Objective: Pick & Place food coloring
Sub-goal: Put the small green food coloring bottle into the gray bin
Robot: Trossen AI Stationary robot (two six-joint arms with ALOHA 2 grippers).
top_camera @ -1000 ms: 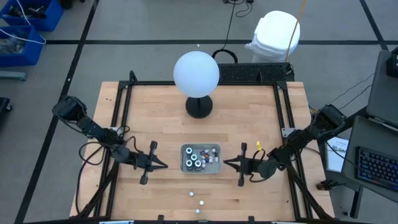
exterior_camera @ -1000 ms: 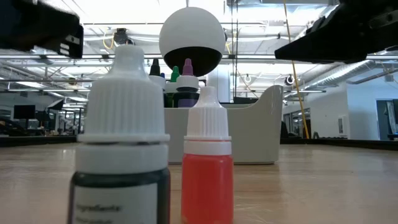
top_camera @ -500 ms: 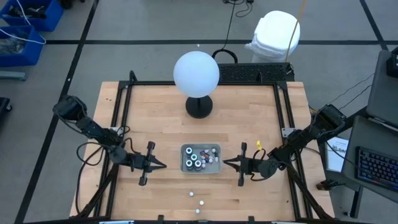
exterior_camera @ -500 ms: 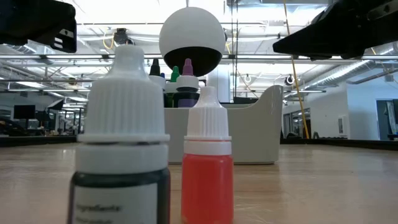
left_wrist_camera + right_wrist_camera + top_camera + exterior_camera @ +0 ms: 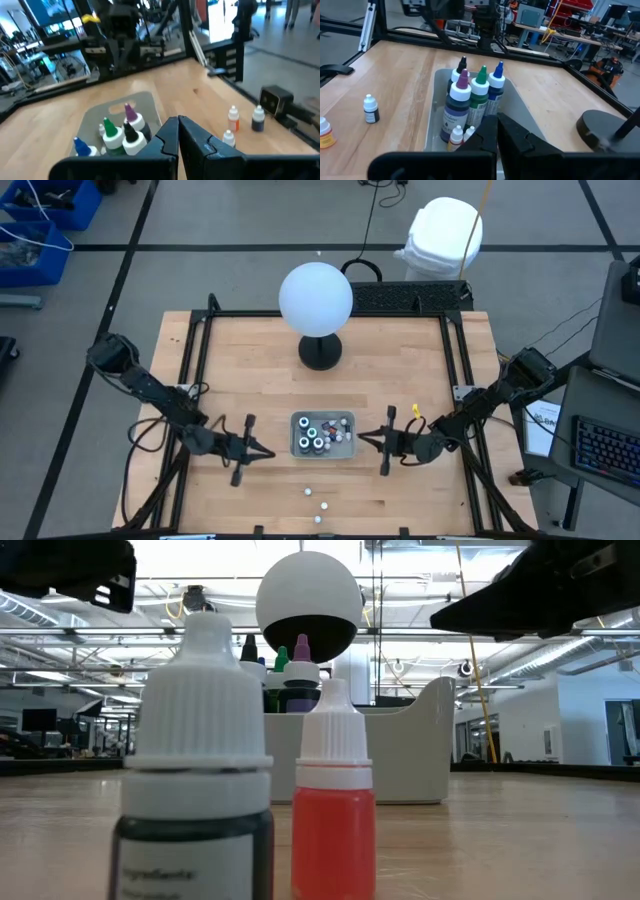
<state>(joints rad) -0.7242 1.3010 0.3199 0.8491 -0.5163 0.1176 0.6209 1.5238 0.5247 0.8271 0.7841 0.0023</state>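
Currently both the left gripper (image 5: pixel 268 452) and right gripper (image 5: pixel 362 442) flank the grey tray (image 5: pixel 322 450) of food coloring (image 5: pixel 318 436), fingers together, holding nothing.

— From my console I see a wooden table (image 5: pixel 400 360) with a black frame (image 5: pixel 330 314) along its edges. What sits at the far side?

— A big white globe (image 5: pixel 315 297) on a round black base (image 5: pixel 320 352). Nearer me, mid-table, I see a shallow grey tray (image 5: pixel 297 448)

— And off the table?

— A white bin (image 5: pixel 442 235) behind it, blue crates (image 5: pixel 45 225) on the floor, and a keyboard (image 5: pixel 605 452) on a side desk
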